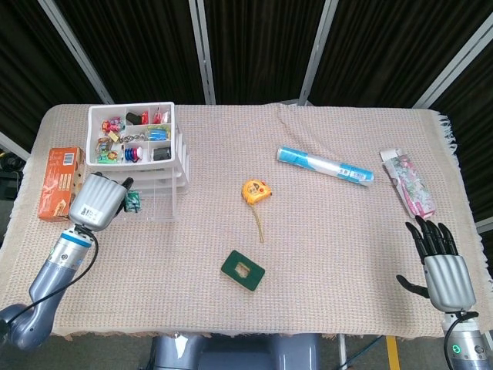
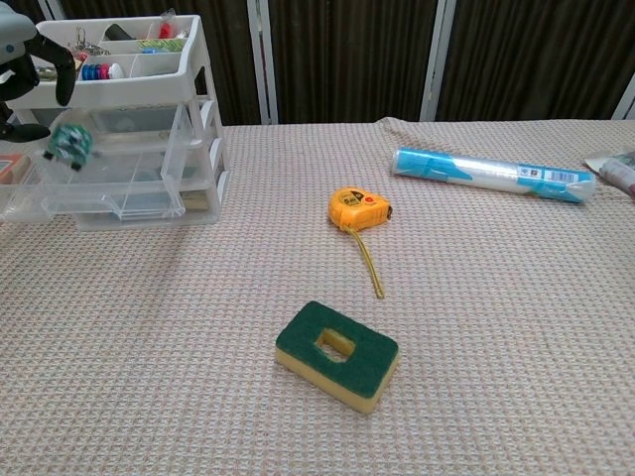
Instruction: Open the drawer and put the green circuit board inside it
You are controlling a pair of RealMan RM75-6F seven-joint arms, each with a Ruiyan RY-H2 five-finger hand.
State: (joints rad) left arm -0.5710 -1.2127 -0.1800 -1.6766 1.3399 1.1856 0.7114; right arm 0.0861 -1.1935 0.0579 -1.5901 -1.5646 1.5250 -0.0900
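Head view: green circuit board (image 1: pixel 134 203) falling from the fingers of the left hand (image 1: pixel 98 210) into the pulled-out clear drawer (image 2: pixel 109 203) of the white organizer (image 1: pixel 139 166). Right hand (image 1: pixel 443 266) hovers near the table's front right corner, fingers spread, holding nothing. Green sponge (image 1: pixel 243 270) and yellow tape measure (image 1: pixel 256 190) lie mid-table.

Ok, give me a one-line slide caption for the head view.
Left hand holds the green circuit board over the open drawer of the clear organizer; right hand hovers open at the table edge.
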